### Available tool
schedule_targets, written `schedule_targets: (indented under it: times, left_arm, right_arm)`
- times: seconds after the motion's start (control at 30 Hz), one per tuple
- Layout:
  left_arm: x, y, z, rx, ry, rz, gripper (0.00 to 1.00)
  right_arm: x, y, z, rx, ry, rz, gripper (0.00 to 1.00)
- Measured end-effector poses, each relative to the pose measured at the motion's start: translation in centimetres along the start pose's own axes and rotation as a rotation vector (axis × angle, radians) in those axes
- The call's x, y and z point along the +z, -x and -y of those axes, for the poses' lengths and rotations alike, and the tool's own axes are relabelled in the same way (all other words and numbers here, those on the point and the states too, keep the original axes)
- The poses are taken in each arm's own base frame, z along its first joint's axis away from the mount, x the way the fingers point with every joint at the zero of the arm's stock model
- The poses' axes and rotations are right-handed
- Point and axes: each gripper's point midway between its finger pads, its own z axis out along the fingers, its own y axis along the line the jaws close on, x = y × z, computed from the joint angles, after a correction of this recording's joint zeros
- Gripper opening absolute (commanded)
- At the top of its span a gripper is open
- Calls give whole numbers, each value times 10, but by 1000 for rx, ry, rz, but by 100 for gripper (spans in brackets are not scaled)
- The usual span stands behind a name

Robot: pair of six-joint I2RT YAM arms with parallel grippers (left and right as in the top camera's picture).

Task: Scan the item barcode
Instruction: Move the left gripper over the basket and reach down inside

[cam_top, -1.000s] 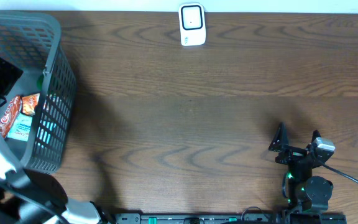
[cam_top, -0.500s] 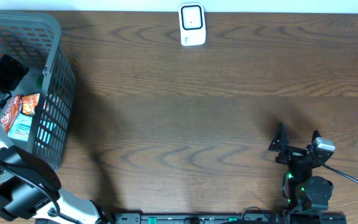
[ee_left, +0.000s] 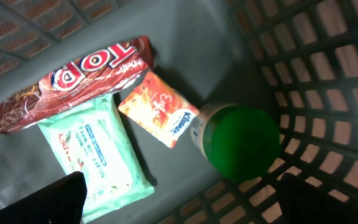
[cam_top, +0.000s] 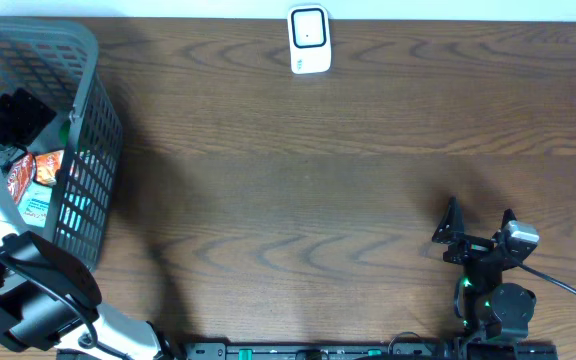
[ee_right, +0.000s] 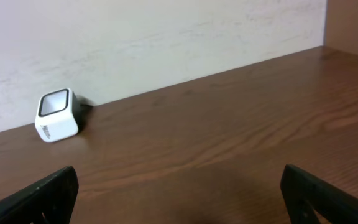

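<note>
The white barcode scanner (cam_top: 309, 40) stands at the table's far edge; the right wrist view shows the scanner (ee_right: 57, 116) by the wall. In the grey basket (cam_top: 88, 190) lie a red snack bag (ee_left: 67, 81), a pale green wipes pack (ee_left: 98, 155), an orange tissue pack (ee_left: 157, 109) and a green-lidded bottle (ee_left: 241, 140). My left gripper (ee_left: 182, 199) hangs open above them inside the basket, touching nothing; from overhead the left gripper (cam_top: 18, 115) is over the basket's left part. My right gripper (cam_top: 480, 222) rests open and empty at the near right.
The basket's lattice wall (ee_left: 328, 74) rises close on the right of the left gripper. Brown wooden table (cam_top: 298, 200) stretches between basket and right arm. A pale wall (ee_right: 135, 31) runs behind the scanner.
The left arm has swung further over the basket, its gripper shifting slightly right and toward the far side. The right arm has not moved.
</note>
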Motion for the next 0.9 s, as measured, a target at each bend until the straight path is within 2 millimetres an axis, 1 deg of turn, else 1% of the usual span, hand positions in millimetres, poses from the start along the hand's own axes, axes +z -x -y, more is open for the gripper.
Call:
schedule_targets:
  times: [0.2, 0.9]
  left_arm:
    - [3, -2, -4, 0, 19, -6, 98]
    - [4, -1, -4, 0, 21, -2, 98]
  right_arm:
    - [0, 0, 0, 0, 0, 0, 99]
    - [0, 0, 0, 0, 0, 0, 99]
